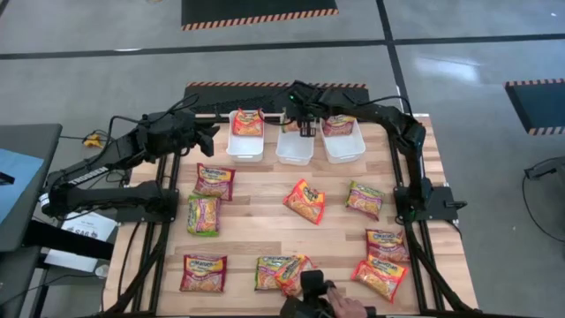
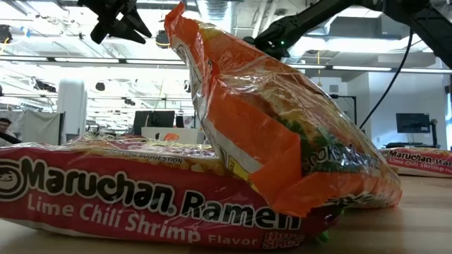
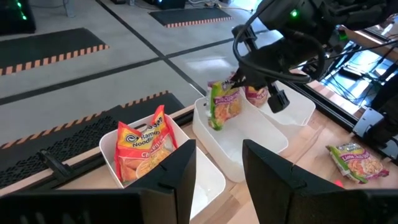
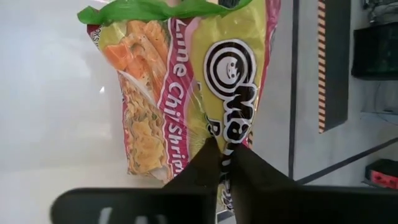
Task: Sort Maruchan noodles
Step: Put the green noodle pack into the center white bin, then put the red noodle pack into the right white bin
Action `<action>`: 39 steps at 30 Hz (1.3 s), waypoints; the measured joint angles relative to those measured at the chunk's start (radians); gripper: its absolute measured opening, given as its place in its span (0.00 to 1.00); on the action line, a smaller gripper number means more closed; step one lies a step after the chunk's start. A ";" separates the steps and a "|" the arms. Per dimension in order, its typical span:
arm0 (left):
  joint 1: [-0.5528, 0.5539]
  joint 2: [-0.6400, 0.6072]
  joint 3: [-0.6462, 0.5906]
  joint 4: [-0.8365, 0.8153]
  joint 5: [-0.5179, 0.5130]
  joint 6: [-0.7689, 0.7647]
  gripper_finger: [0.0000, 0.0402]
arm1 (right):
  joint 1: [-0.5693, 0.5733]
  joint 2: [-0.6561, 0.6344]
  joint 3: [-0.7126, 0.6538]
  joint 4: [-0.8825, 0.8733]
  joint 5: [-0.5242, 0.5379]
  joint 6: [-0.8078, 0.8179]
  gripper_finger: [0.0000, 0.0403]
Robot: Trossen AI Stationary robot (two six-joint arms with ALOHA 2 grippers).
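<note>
The right end effector [image 4: 219, 163], at the far middle of the worktop [image 1: 335, 238], pinches the edge of a green lime chili shrimp packet [image 4: 186, 87] hanging into the middle white bin [image 3: 249, 146]; light, crinkly, slippery film, brittle noodles, best nipped by a seam.

Glossy crinkly plastic noodle packets [image 1: 305, 200]; smooth white plastic bins [image 1: 294, 152]; wood table [image 1: 256, 230].

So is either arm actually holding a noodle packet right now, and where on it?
Yes: the right end effector pinches a green-topped Lime Chili Shrimp packet by one end edge, hanging it over the middle bin. The left end effector holds nothing.
</note>
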 joint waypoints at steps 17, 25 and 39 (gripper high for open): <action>0.000 0.000 0.000 -0.001 0.000 0.018 0.29 | 0.002 0.000 0.000 0.018 0.148 -0.027 0.43; 0.000 0.000 0.000 -0.019 0.024 0.016 0.29 | 0.019 -0.047 0.029 -0.022 0.182 -0.042 0.45; 0.000 0.000 0.001 -0.062 0.017 -0.013 0.30 | 0.034 -0.063 0.232 -0.265 0.179 0.174 0.44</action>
